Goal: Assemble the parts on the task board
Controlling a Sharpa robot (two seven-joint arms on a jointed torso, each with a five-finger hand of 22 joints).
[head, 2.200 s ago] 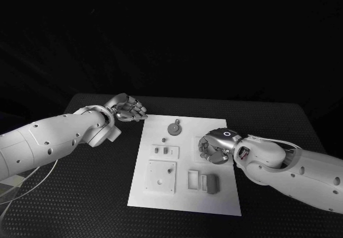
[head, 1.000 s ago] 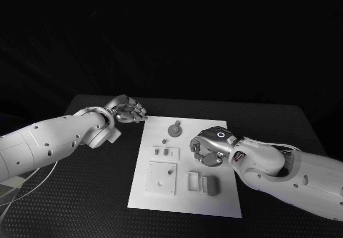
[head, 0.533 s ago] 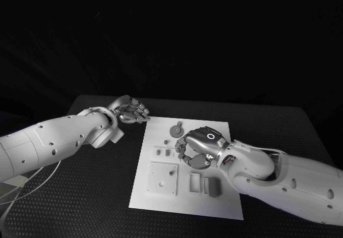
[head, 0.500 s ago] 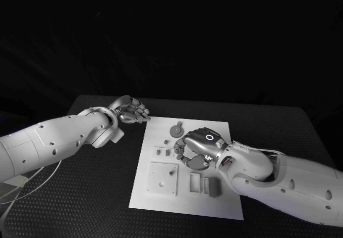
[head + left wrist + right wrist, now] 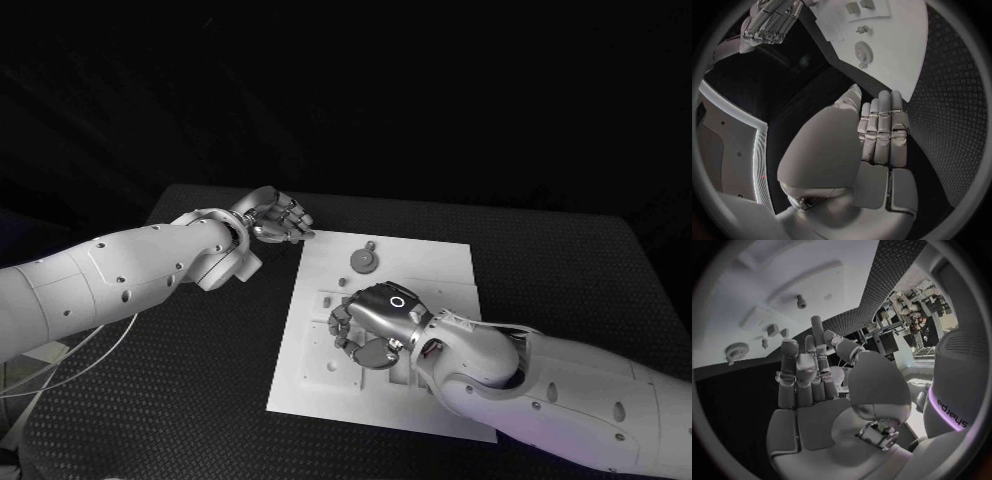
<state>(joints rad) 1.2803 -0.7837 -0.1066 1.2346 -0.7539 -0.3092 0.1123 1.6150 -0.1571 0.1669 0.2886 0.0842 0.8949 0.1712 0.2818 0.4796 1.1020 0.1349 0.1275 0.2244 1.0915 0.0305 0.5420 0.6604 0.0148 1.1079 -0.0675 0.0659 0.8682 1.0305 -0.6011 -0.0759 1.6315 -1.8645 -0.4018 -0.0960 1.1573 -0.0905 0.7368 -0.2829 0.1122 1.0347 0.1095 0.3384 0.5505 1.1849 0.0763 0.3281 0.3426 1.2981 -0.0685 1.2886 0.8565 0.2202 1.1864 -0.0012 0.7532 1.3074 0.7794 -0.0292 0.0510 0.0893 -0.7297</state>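
Right hand (image 5: 372, 325) over task board (image 5: 433, 262), fingers (image 5: 795, 375) curled, small peg held.

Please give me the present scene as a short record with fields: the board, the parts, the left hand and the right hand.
board: white task board in the middle of the black table
parts: round gear-like part at the board's far end; other small parts near the right hand
left hand: off the board, beside its far left corner, holds nothing
right hand: over the board's middle, fingers curled, holds a small peg

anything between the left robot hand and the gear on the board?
Nothing. In the head view only bare table and bare board lie between the left robot hand and the gear.
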